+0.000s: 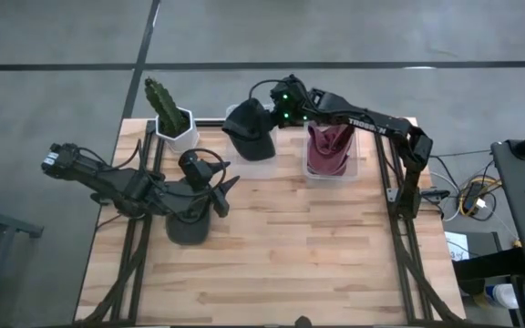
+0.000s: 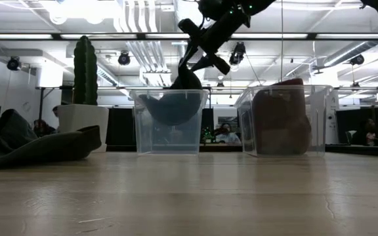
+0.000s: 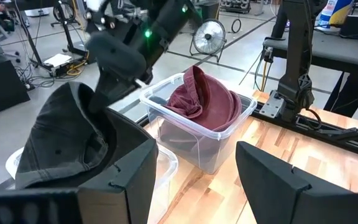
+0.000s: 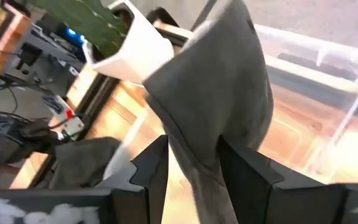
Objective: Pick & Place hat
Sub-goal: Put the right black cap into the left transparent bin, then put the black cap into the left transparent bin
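Clearly the dark cap [image 1: 250, 128] is a soft, light thing: it droops and folds from where it is pinched, so it should weigh little but will sag and swing, and its cloth could slip from a shallow hold. A grip deep on a fold of the crown or on the stiffer brim looks safest. The right gripper [image 4: 192, 163] has its jaws closed on a fold of the grey fabric, with the rest hanging down. The cap hangs partly inside the clear bin [image 2: 170, 122] at the far side of the desk [image 1: 281, 246], its lower part below the bin's rim. Just beside it stands a second clear bin [image 1: 354, 167] holding a maroon hat [image 3: 205, 102], and on the other side a potted cactus [image 1: 168, 113].

The right arm reaches from its base at the desk's right edge, stretched across the far side, wrist bent down over the bin. The left gripper [image 3: 194, 168] waits raised near the desk's left side with its jaws wide apart and empty, beside another dark cap [image 1: 190, 223] lying on the desk.
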Robot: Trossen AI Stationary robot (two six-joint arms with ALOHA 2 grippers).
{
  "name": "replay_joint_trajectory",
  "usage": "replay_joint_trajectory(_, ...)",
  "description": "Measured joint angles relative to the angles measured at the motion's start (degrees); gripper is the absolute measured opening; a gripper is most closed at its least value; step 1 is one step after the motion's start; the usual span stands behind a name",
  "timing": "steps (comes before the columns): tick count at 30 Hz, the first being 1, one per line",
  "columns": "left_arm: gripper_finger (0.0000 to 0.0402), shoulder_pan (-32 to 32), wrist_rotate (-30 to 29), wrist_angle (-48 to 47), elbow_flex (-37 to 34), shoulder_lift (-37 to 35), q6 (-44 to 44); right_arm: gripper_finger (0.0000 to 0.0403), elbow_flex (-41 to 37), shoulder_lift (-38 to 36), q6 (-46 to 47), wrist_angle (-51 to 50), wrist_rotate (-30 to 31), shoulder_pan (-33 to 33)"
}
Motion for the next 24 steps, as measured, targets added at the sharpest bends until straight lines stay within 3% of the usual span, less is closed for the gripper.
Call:
replay_joint_trajectory(5, 0.0213, -0.27, 0.02, 0.00, 0.00, 0.00, 0.03, 0.0132, 2.57, -0.02, -0.04, -4.19, 0.49, -0.35)
replay_joint_trajectory(11, 0.0213, -0.73, 0.04, 0.00, 0.00, 0.00, 0.03, 0.0121, 5.72, -0.02, -1.98, -10.97, 6.45, -0.42)
replay_joint_trajectory(24, 0.0213, -2.20, 0.02, -2.25, 0.00, 0.00, -0.31, 0.0093, 14.36, -1.38, -16.31, -23.19, 7.40, 2.01)
